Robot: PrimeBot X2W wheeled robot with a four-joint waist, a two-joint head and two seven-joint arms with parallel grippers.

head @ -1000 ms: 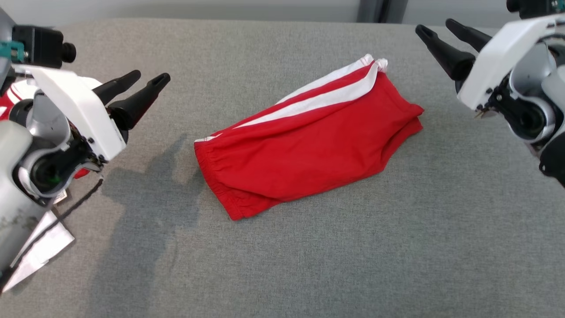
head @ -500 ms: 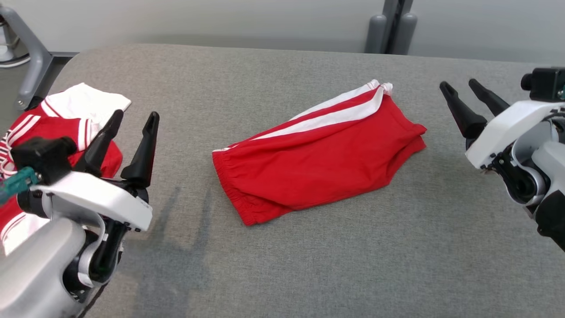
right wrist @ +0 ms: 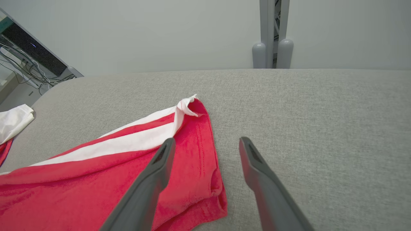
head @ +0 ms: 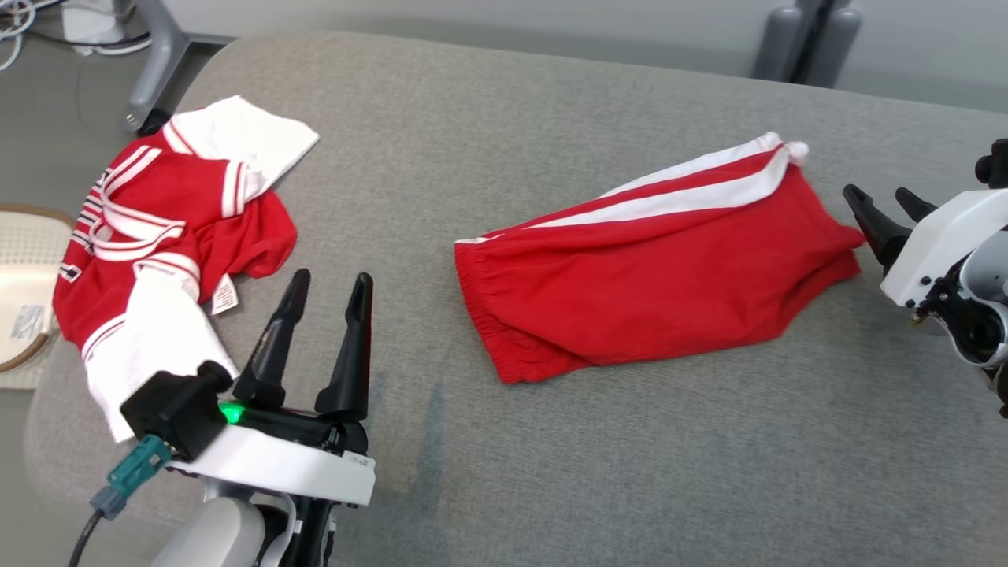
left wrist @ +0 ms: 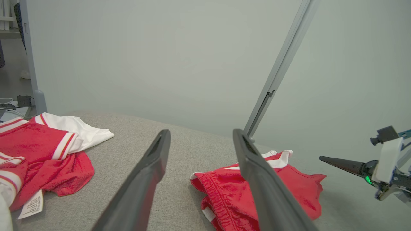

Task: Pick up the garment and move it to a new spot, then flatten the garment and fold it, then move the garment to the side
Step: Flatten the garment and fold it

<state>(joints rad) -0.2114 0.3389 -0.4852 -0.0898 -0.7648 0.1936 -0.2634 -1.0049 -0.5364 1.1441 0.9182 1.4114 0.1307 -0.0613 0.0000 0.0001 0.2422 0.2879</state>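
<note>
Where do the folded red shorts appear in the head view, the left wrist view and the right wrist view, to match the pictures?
Head view: the shorts lie right of centre.
Left wrist view: the shorts are low in the middle, waistband nearest.
Right wrist view: the shorts are at the lower left.
Shared landmark: the red and white jersey, always left of them.

Lab, metal frame post [right wrist: 272, 32], loose cables [right wrist: 20, 59]
</note>
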